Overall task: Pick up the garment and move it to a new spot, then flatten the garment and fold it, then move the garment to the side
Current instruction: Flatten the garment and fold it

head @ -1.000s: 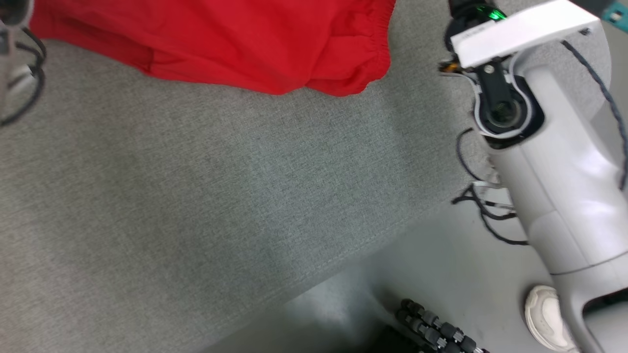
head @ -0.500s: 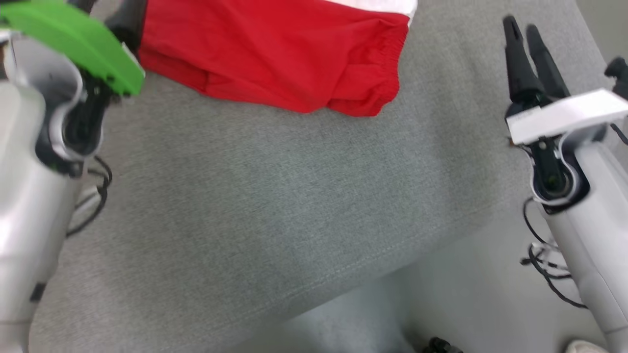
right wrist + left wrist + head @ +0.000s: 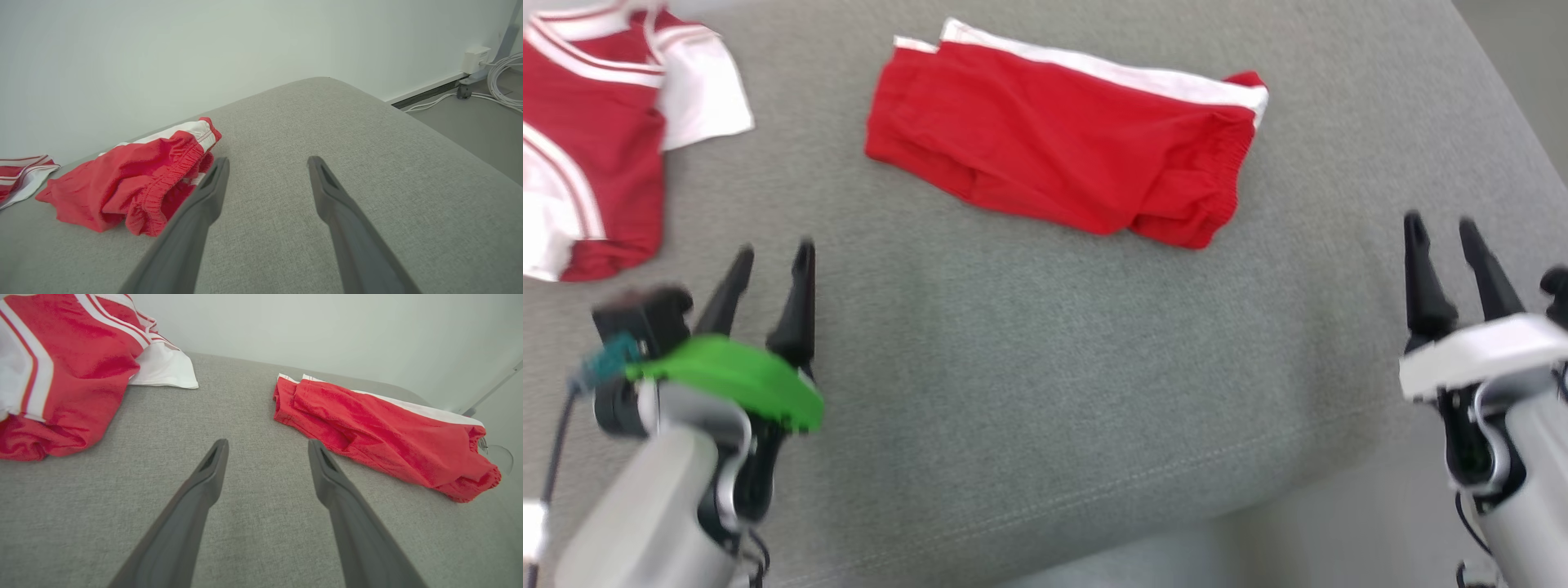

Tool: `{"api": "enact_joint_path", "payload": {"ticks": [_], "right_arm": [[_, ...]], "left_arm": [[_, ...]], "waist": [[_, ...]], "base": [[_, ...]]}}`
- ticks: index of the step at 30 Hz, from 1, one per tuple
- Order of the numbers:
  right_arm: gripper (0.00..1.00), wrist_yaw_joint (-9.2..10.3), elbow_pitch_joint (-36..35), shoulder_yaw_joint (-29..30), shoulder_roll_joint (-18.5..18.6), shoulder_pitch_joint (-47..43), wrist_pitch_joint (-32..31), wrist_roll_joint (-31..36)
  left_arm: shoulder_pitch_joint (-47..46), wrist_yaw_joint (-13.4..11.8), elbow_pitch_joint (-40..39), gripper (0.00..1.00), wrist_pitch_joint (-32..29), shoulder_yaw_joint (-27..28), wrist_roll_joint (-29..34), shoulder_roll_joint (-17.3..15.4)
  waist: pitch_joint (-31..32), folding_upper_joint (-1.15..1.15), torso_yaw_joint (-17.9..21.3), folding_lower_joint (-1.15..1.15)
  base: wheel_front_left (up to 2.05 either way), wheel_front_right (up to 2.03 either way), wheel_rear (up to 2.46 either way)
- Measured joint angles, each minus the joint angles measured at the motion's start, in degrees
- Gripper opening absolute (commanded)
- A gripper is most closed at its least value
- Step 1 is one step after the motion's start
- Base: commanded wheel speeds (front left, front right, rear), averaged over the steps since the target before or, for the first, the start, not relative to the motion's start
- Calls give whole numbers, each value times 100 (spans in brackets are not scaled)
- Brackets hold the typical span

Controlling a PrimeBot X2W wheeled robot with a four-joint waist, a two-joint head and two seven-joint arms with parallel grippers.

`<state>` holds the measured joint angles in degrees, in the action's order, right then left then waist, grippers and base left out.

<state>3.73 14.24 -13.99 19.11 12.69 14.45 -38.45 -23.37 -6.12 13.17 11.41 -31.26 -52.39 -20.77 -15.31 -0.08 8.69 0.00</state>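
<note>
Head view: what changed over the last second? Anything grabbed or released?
Mostly the camera moved: the red shorts, cut off at the top edge before, now show whole, and a red-and-white shirt has come into frame. The left end effector and right end effector now sit low in frame, open and empty. Nothing taken or let go. The shorts lie folded on the grey cushion as before.

We see red shorts edged with a white band and a red jersey with white stripes and a white sleeve, on a mottled grey cushion. Our left hand wears green, our right hand white, both with black fingers.
</note>
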Motion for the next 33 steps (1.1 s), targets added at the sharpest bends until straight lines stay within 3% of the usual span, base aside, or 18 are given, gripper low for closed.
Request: {"api": "enact_joint_path", "payload": {"ticks": [5,15,25,33], "right_arm": [[100,100,-111,-88,-14,-719,-1,522],[100,230,-158,-4,-216,-1508,-1,751],[100,247,-201,111,-134,-1484,-2,981],[100,250,25,229,-32,-1038,-2,978]], "left_arm": [[866,-54,107,100,301,32,144,-22],[1719,-97,-237,100,299,177,350,99],[2075,-97,-781,100,300,421,556,169],[2110,-97,-1163,100,300,586,790,227]], "waist": [[482,0,-330,0],[1110,0,-963,0],[1268,0,-1572,0],[969,0,-1718,0]], "base": [[0,0,0],[0,0,0],[0,0,0],[0,0,0]]}}
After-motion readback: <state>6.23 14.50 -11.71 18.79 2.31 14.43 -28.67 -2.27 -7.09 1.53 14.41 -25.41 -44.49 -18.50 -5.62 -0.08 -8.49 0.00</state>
